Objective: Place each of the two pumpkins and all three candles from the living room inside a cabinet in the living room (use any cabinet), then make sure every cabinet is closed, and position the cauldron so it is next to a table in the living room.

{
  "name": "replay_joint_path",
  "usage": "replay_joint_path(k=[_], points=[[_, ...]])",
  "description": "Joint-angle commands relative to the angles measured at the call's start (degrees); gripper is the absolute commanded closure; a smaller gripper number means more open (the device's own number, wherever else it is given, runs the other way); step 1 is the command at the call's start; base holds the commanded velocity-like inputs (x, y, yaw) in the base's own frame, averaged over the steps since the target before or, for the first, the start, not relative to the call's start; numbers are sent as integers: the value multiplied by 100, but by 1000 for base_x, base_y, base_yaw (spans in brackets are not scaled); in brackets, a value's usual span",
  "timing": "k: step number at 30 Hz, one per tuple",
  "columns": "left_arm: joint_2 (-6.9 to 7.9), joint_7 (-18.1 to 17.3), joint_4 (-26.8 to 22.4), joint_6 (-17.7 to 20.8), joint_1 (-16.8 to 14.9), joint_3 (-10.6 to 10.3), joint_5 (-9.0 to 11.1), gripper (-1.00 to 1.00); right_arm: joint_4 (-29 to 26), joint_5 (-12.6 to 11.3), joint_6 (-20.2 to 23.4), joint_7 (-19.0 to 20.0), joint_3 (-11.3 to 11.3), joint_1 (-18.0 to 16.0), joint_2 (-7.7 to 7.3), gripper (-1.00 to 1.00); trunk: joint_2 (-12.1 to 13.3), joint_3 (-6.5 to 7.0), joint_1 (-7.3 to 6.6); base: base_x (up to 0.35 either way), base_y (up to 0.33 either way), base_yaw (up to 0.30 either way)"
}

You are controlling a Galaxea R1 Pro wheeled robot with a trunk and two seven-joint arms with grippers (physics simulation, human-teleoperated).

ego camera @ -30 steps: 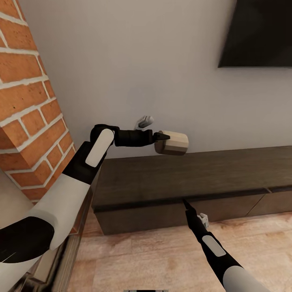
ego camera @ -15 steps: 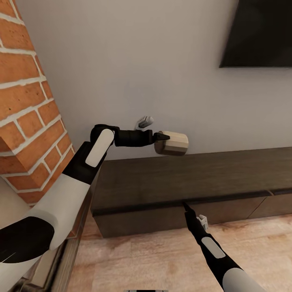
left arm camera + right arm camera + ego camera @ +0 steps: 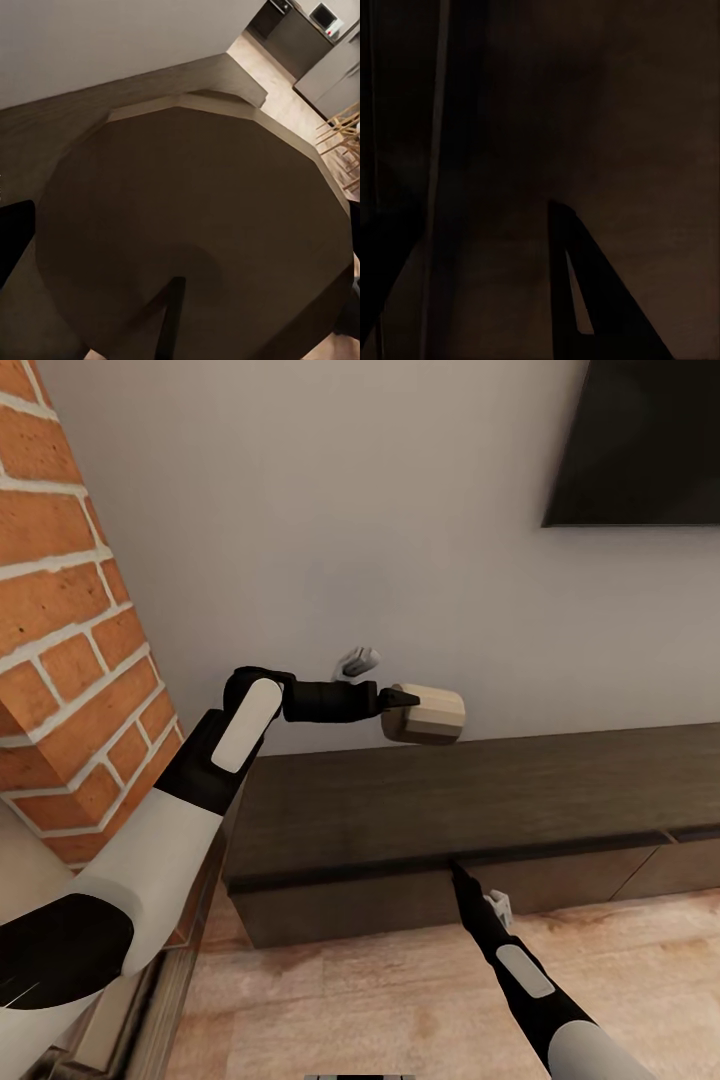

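Observation:
A candle (image 3: 425, 713), a stout cylinder with pale sides and a dark flat end, lies sideways in my left gripper (image 3: 402, 705), which is shut on it. It hangs in the air over the left end of the dark-brown cabinet (image 3: 480, 790), near the wall. In the left wrist view the candle's (image 3: 187, 225) dark end is close up, with the cabinet top (image 3: 45, 127) behind it. My right gripper (image 3: 458, 868) is lower, its tips at the top edge of the cabinet's drawer front (image 3: 350, 905). Its dark fingers (image 3: 592, 300) stand apart against the dark wood with nothing between them. The drawers look closed.
A brick fireplace column (image 3: 70, 660) rises close on the left, beside my left arm. The black TV (image 3: 640, 440) hangs on the grey wall at upper right. Light wood floor (image 3: 350, 1000) runs in front of the cabinet. A kitchen (image 3: 315, 30) shows far off.
The head view shifted slightly a second ago. Both arms keep their places and the candle stays in the left gripper.

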Motion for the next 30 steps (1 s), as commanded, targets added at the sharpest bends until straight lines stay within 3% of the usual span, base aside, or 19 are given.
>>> replay_joint_path(k=[1,30], points=[[-2,-56,3,10,-4,5,-55,100,16,-73,14,13,-1,-65,-6,100,-1,-4,0,0,0,0],[1,-60,4,8,-4,-18,-55,100,-20,-88,51,242,-10,-65,-15,100,-1,-4,0,0,0,0]])
